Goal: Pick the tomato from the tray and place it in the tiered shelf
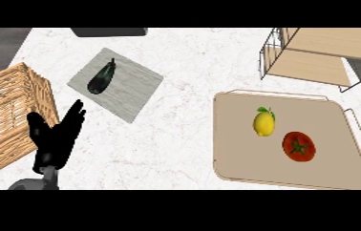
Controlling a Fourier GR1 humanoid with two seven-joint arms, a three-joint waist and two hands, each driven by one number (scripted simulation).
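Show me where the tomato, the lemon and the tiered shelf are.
tomato (299, 146), head view, middle of its red skin.
lemon (263, 123), head view, centre of its yellow body.
tiered shelf (310, 65), head view, bare lower wooden tier.

On the white marbled counter (190, 72), a beige tray (233, 163) at the right carries a red tomato (299, 147) and a yellow lemon (263, 123), close together but apart. The tiered shelf (310, 58) stands beyond it. A dark eggplant (101, 78) lies on a grey mat (134, 94). At the left edge sits a wicker basket (21, 110), with the left robot hand (53, 137) resting beside it, fingers straight.
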